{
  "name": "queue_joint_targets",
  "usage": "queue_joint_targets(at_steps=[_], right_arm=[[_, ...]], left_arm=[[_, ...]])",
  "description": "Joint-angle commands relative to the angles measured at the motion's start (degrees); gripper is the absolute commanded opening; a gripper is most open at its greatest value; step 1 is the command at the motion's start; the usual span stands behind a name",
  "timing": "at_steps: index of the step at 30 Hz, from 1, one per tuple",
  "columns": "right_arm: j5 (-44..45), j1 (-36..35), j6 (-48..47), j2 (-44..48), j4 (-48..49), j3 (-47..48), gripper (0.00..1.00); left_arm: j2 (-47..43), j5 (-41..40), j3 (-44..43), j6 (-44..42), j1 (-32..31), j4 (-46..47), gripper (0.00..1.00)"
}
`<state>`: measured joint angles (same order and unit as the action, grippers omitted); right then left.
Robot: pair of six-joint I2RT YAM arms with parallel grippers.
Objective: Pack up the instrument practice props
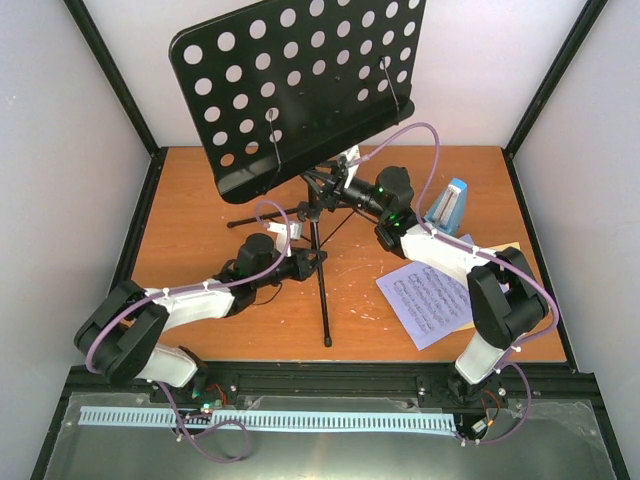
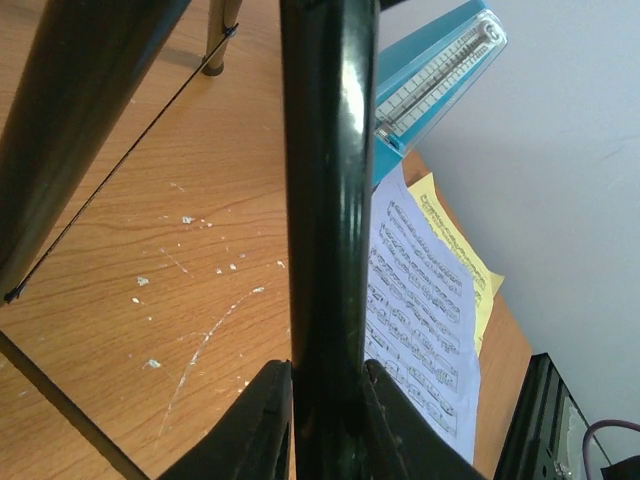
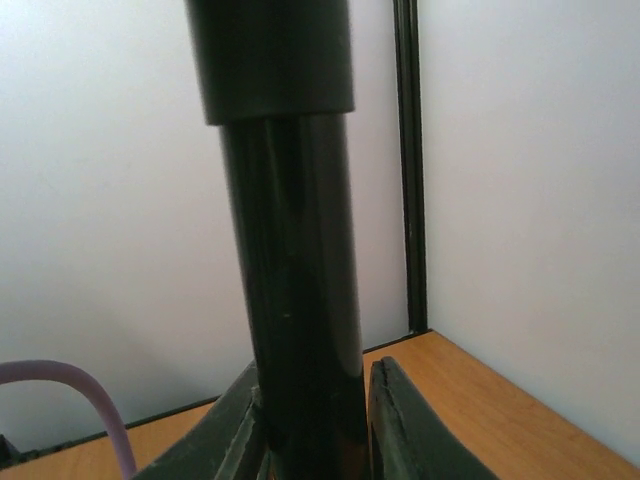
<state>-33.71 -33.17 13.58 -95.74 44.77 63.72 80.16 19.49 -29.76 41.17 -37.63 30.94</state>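
The music stand [image 1: 290, 165] has its pole clamped low by the left gripper [image 2: 322, 410]; the right gripper [image 3: 312, 415] apparently clasps higher

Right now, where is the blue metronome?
In the top view the blue metronome stands at the right back of the table, behind the sheet-music pages and right of the music stand.

Orange-brown wooden tabletop [image 1: 180, 220], white-flecked and scratched; white enclosure walls [image 1: 50, 200] with black corner posts [image 1: 112, 75]; pale slotted strip [image 1: 300, 420] along near edge.
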Motion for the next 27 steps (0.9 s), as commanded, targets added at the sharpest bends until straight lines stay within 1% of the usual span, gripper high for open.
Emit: queue_joint_targets(at_steps=[1,3,4,5,6,13,18,22,27], right_arm=[[0.5,-0.1,-0.5,-0.1,2.6,1.6,0.17],[0.4,-0.1,-0.6,-0.1,2.7,1.5,0.06],[0.5,-0.1,-0.7,-0.1,2.9,1.4,0.03],[0.5,0.0,-0.8,0.1,3.1,1.2,0.03],[0.6,0.0,-0.9,0.2,3.3,1.1,0.03],[0.0,-0.1,-0.8,1.6,3.0,1.0,0.03],[-0.3,-0.9,-1.6,3.4,1.6,0.4,0.03],[0.1,-2.3,-4.3,5.1,-1.5,-0.1,0.03],[2.2,-4.0,-7.7,6.9,-5.2,-1.2,0.03]], left_arm=[[1.0,-2.2,-2.1,-2.1,-0.1,0.8,0.17],[0.8,-2.5,-1.9,-2.4,-0.2,0.3,0.10],[0.6,-2.7,-1.8,-2.6,-0.2,0.2,0.06],[0.3,-3.0,-1.6,-2.8,-0.2,0.0,0.02],[-0.1,-3.3,-1.4,-3.1,-0.2,-0.1,0.00],[-4.6,-4.3,1.0,-8.1,-0.2,1.8,0.00],[-9.3,-5.2,1.0,-13.6,-0.2,1.5,0.00],[-12.1,-6.2,0.4,-16.8,-0.1,1.2,0.00],[-14.4,-6.9,0.0,-18.5,-0.2,1.6,0.00]])
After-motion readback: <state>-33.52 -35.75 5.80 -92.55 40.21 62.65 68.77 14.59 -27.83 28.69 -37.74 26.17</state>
